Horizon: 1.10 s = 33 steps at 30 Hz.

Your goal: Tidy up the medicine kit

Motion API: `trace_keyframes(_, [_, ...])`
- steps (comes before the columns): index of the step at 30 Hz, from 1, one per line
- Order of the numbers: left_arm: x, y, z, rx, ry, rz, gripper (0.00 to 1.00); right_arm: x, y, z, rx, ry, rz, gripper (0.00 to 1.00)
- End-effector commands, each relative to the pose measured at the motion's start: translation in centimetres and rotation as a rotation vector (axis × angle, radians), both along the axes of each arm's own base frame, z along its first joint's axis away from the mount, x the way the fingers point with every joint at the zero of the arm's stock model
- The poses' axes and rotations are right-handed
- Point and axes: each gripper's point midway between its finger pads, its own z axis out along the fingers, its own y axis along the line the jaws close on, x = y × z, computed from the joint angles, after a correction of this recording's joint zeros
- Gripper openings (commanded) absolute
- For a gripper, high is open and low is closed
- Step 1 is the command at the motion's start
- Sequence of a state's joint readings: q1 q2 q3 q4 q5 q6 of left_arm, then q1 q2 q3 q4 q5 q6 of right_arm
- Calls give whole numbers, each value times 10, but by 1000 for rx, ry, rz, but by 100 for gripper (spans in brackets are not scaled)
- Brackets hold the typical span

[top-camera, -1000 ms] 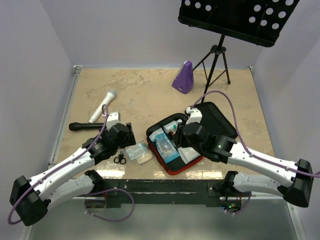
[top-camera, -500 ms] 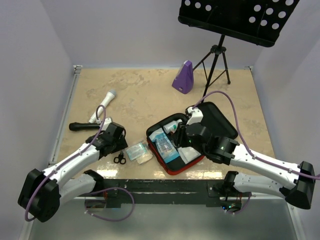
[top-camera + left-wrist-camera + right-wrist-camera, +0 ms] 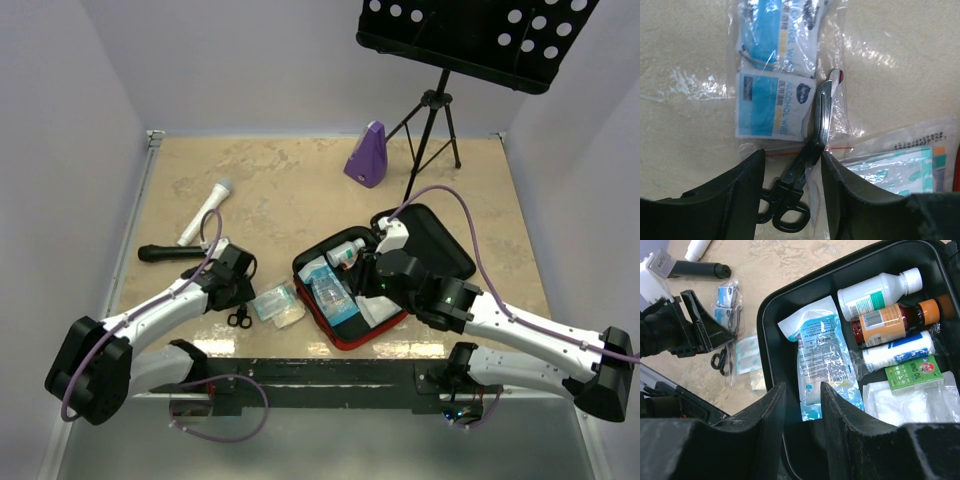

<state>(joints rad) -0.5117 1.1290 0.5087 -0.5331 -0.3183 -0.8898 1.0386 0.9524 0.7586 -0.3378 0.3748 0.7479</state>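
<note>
Black-handled scissors [image 3: 810, 147] at the worktop's [image 3: 290, 190] front lie between the left fingers [image 3: 735, 195], spread but narrower than a second ago, while farther right the open kit [image 3: 438, 245] stretches near-left to far-right under the right fingers [image 3: 765, 425], spread and empty.

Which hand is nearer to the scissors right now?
Left. The left hand straddles the scissors, a finger on each side. The right hand hovers over the open medicine kit, away from them.
</note>
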Motion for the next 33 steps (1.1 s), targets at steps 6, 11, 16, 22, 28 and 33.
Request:
trace_keyframes(6, [0, -30, -11, -114, 13, -105, 47, 0, 1, 8, 43, -18, -5, 39])
trace_keyframes(11, [9, -53, -10, -182, -7, -128, 43, 2, 7, 7, 38, -15, 3, 39])
trace_keyframes(16, [30, -52, -6, -148, -49, -94, 41, 3, 9, 11, 36, -16, 3, 39])
trace_keyframes(22, [57, -46, 21, -90, -123, -76, 46, 3, 4, 12, 25, -17, -8, 39])
trace_keyframes(28, [53, -50, 63, -125, -197, -140, 63, 3, 2, 9, 19, -15, -10, 39])
trace_keyframes(33, [0, -110, 72, -228, -162, -337, 64, 3, 4, 4, 14, -9, -8, 39])
